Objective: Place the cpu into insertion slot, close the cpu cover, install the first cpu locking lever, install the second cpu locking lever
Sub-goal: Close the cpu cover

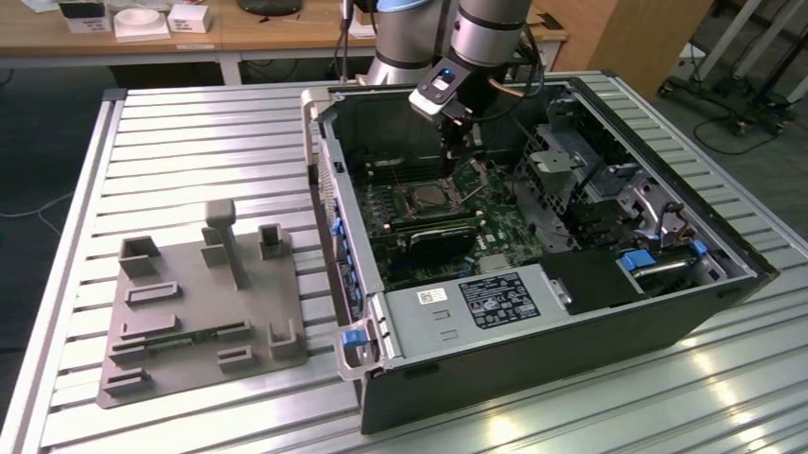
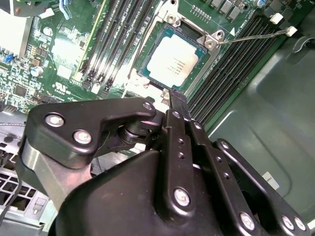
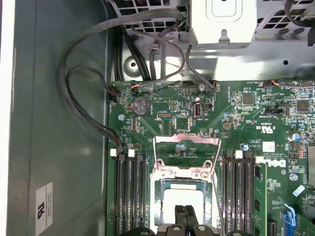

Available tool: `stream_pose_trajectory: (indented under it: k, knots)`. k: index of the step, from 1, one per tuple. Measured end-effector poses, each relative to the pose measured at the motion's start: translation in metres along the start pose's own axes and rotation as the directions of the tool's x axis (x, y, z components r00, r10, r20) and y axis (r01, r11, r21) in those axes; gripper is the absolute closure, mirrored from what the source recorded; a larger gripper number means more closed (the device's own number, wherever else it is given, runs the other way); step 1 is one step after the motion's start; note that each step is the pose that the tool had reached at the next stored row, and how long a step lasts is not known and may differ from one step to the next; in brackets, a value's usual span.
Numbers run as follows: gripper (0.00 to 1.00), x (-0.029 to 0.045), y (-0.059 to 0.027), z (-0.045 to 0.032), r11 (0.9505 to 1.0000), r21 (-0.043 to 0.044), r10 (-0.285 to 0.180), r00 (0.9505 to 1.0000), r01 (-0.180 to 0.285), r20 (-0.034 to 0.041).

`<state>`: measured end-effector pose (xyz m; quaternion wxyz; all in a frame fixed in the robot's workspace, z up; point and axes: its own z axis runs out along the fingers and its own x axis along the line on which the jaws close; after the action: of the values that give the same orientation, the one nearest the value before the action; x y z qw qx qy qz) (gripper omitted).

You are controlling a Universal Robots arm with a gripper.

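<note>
Your bench, a ribbed metal table (image 1: 189, 132), catches bright glare in patches. Beyond it stands 1 wooden desk (image 1: 272, 38) w/ white boxes (image 1: 139, 21). At the exterior view's right: a wooden cabinet (image 1: 631, 38), wheeled stand legs (image 1: 726, 85) & black cables (image 1: 745, 128). Dark floor (image 1: 38, 132) at the exterior view's left.

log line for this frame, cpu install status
cpu: seated in insertion slot | cpu cover: open | gripper: shut, holding nothing, tips by slot edge

Computer case (image 1: 531, 359) on bench (image 1: 202, 123), fixture plate (image 1: 189, 312) at the exterior view's left of it; cpu (image 2: 173, 61) in insertion slot (image 2: 147, 45), between memory slots (image 2: 118, 34).
</note>
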<state>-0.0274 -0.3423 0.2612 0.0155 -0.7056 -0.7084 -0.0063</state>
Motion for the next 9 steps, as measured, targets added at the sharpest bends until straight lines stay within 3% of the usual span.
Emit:
stream_pose_trajectory:
  k: [9]
  knots:
    - [0.90, 0.0000, 0.0023, -0.0001, 1.0000, 0.0001, 0.000, 1.0000, 0.000, -0.0014]
